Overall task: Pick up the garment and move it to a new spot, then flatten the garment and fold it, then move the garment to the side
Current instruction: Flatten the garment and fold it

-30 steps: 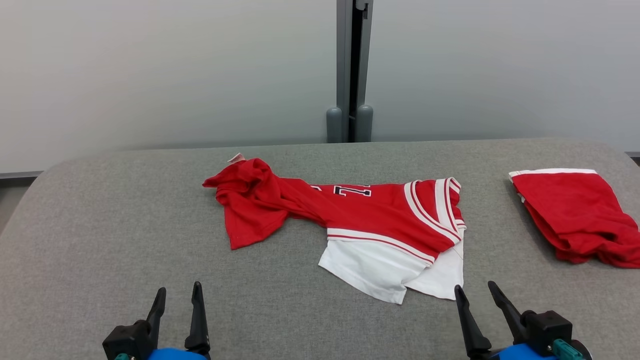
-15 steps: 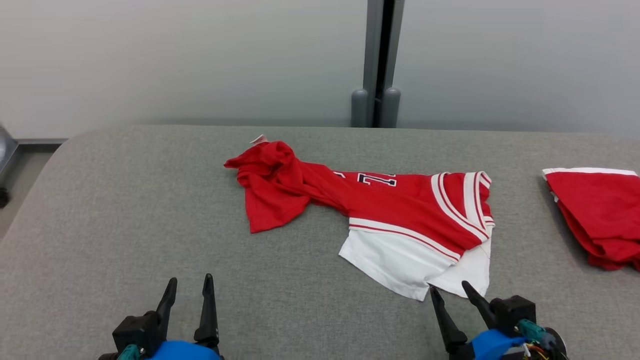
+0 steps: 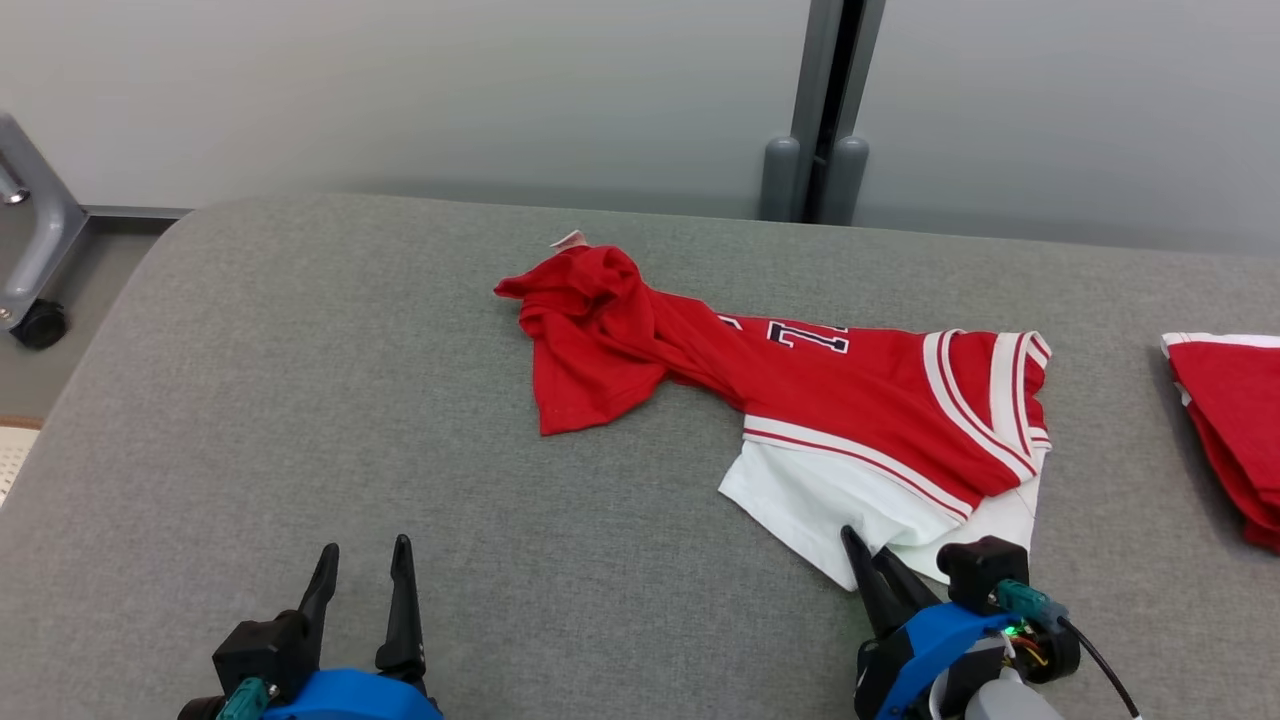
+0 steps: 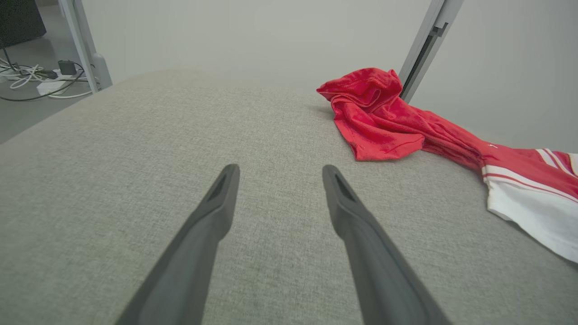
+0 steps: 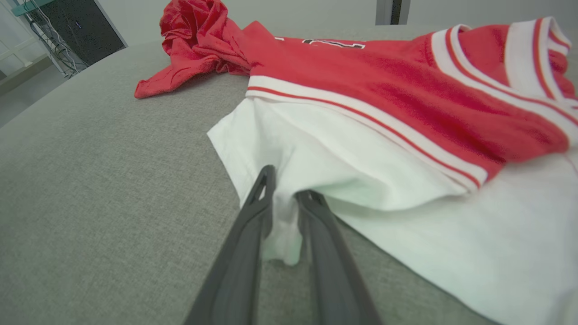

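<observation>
The garment (image 3: 860, 400), a red and white jersey, lay crumpled in the middle of the grey worktop (image 3: 300, 400). Soft and light, it would probably sag when lifted. The right gripper (image 5: 286, 185) pinched its white hem corner, a sensible hold. The left gripper (image 4: 277, 174) stood apart.

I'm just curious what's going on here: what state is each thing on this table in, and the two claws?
Red-and-white fabric jersey: crumpled, not folded.
Red garment with white trim: folded, lying at right.
Left gripper: open, empty.
Right gripper: pinching the jersey's white corner.
</observation>
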Controlling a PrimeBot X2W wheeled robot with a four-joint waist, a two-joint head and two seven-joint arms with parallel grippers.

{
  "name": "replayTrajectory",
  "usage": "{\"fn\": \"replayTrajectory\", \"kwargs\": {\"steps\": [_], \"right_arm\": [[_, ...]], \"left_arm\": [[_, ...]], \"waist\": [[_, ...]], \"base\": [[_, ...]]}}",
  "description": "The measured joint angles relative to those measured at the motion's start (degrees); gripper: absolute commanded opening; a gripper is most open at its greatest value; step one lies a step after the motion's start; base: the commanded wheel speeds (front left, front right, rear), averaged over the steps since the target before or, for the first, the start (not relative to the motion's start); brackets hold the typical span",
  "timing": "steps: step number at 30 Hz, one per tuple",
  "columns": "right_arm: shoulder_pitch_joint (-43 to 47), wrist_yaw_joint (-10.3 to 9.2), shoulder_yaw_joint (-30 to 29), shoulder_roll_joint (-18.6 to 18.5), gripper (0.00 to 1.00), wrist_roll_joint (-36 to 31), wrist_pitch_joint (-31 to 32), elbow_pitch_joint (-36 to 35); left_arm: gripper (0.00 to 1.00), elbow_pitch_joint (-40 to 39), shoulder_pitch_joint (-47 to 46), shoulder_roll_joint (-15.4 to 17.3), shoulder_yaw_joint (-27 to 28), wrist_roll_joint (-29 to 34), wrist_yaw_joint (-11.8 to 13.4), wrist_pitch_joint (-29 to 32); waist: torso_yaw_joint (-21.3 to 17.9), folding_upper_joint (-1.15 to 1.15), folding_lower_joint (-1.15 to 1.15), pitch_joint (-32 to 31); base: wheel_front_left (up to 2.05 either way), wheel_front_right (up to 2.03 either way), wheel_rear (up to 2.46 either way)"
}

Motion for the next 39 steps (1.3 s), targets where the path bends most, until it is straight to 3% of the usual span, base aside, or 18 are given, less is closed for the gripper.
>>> {"fn": "replayTrajectory", "kwargs": {"steps": [3,13,21,25,28,30,32,39], "right_arm": [[-0.2,0.0,1.3,0.0,0.0,2.1,-0.1,-2.7],[6.7,0.0,2.2,0.0,0.0,1.8,0.4,-23.3],[19.7,0.0,-1.1,-0.6,0.0,-3.1,11.4,-39.5],[24.7,0.0,-5.1,-0.9,0.0,-4.3,14.2,-41.2],[25.3,0.0,-8.0,-0.7,0.0,-4.3,13.6,-37.3],[25.2,0.0,-9.5,-0.7,0.27,-5.5,12.4,-33.9],[25.0,0.0,-10.3,-0.4,1.0,-5.4,10.7,-30.7],[21.6,0.0,-12.9,-0.2,1.0,-5.5,5.7,-27.0]], "left_arm": [[1.0,-0.1,0.0,0.1,0.1,0.0,0.2,-0.1],[1.0,-0.2,0.7,-0.5,0.2,0.0,0.1,-0.2],[1.0,-0.4,0.6,-0.8,0.6,0.2,0.1,-0.3],[1.0,-0.4,0.1,-0.8,0.6,0.5,-0.1,-0.4],[1.0,-0.3,-0.4,-0.8,0.4,0.5,-0.3,-0.4],[1.0,0.0,-0.5,-0.8,0.3,0.6,-0.4,-0.4],[1.0,0.2,-0.5,-0.8,0.4,0.7,-0.4,-0.4],[1.0,0.2,-0.5,-0.8,1.0,0.7,-0.4,-0.4]], "waist": [[-1.5,0.0,0.0,0.0],[-9.5,0.0,-0.01,-0.7],[-14.9,0.0,-0.02,-1.4],[-15.3,0.0,-0.01,-0.9],[-14.8,0.0,-0.02,-0.6],[-14.2,0.0,-0.02,-0.6],[-13.6,0.0,-0.01,-0.6],[-12.6,0.0,-0.02,-1.2]], "base": [[0.0,0.0,0.0],[0.0,0.0,0.0],[0.0,0.0,0.0],[0.0,0.0,0.0],[0.0,0.0,0.0],[0.0,0.0,0.0],[0.0,0.0,0.0],[0.0,0.0,0.0]]}}
